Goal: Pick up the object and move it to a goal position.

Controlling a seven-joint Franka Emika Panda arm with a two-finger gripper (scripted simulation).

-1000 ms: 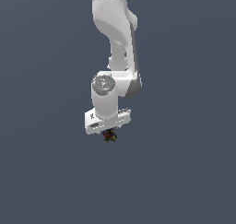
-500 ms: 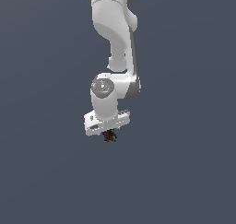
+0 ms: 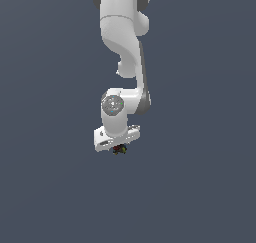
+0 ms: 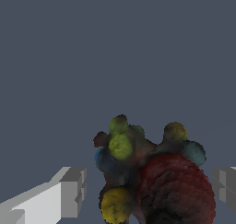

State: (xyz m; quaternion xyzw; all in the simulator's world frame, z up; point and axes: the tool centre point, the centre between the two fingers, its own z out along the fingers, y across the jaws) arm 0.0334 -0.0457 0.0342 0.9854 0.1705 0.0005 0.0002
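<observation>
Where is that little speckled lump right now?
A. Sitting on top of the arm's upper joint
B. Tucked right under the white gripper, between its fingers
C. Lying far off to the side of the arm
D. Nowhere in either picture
B: in the exterior view the object sits directly beneath the gripper, and the wrist view shows it between the two grey fingers.

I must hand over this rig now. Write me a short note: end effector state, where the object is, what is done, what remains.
End effector: the object sits between its fingers; the wrist view shows gaps beside it, so a firm grip is not confirmed.
Object: dark lump with red, yellow, green and blue bumps, right under the end effector.
Done: end effector is at the object; whether it is lifted cannot be told.
Left: carry it to the goal; no goal marker is visible.
</observation>
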